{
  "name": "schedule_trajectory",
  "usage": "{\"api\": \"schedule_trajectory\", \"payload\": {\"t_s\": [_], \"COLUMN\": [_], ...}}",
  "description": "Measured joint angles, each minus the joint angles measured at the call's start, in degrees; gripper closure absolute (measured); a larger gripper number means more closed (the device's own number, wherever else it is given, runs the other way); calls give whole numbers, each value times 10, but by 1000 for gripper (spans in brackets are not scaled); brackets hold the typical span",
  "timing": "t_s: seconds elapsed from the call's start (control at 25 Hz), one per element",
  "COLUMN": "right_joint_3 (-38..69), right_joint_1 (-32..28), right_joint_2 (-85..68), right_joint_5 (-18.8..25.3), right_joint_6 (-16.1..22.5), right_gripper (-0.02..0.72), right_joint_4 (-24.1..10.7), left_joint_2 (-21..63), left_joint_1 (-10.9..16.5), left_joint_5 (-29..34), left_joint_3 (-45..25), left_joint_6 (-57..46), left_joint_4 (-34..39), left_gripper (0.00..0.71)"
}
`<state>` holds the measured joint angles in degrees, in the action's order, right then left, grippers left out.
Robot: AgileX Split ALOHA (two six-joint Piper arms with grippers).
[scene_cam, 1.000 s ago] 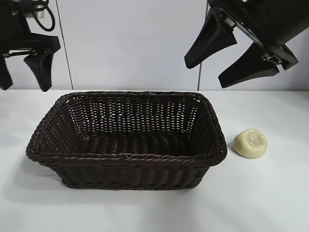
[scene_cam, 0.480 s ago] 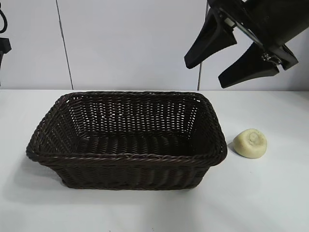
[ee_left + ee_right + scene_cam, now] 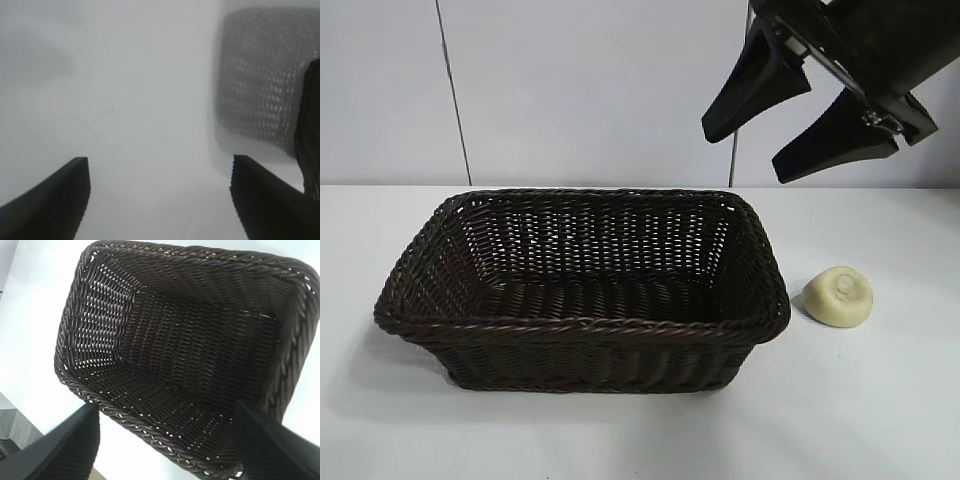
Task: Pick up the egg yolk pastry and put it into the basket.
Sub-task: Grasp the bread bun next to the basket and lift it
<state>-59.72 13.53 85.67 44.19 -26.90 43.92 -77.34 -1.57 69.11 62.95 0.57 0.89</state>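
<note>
The pale yellow egg yolk pastry (image 3: 839, 296) lies on the white table just right of the dark brown wicker basket (image 3: 582, 330). The basket holds nothing. My right gripper (image 3: 748, 155) hangs open and empty high above the basket's back right corner, well above the pastry. In the right wrist view the basket (image 3: 185, 355) fills the picture between the open gripper's (image 3: 165, 422) fingers; the pastry is out of that view. My left gripper (image 3: 160, 175) is open and empty, out of the exterior view; its wrist view shows blurred white surface and part of the basket (image 3: 260, 80).
The white table (image 3: 880, 400) runs in front and to the right of the basket. A pale wall with a dark vertical seam (image 3: 453, 95) stands behind.
The left gripper has withdrawn out of the exterior view at the upper left. The right gripper, the basket and the pastry have not moved.
</note>
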Motion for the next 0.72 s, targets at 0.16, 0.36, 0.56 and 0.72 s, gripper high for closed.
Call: {"api": "schedule_trajectory", "payload": {"t_s": [0.16, 0.36, 0.56, 0.72], "right_joint_3": [0, 0, 0, 0], "right_joint_1": [0, 0, 0, 0], "right_joint_2": [0, 0, 0, 0], "right_joint_5": [0, 0, 0, 0], "right_joint_6": [1, 1, 1, 1], "right_gripper": [167, 167, 167, 167], "right_joint_4": [0, 0, 0, 0], "left_joint_2": [118, 267, 403, 495], "left_joint_1": [0, 0, 0, 0], "left_joint_5": [-18, -32, -40, -47], "left_joint_3": [-102, -215, -298, -342], "left_joint_6": [0, -1, -1, -1], "left_joint_4": [0, -1, -1, -1], "left_gripper": [145, 145, 145, 145]}}
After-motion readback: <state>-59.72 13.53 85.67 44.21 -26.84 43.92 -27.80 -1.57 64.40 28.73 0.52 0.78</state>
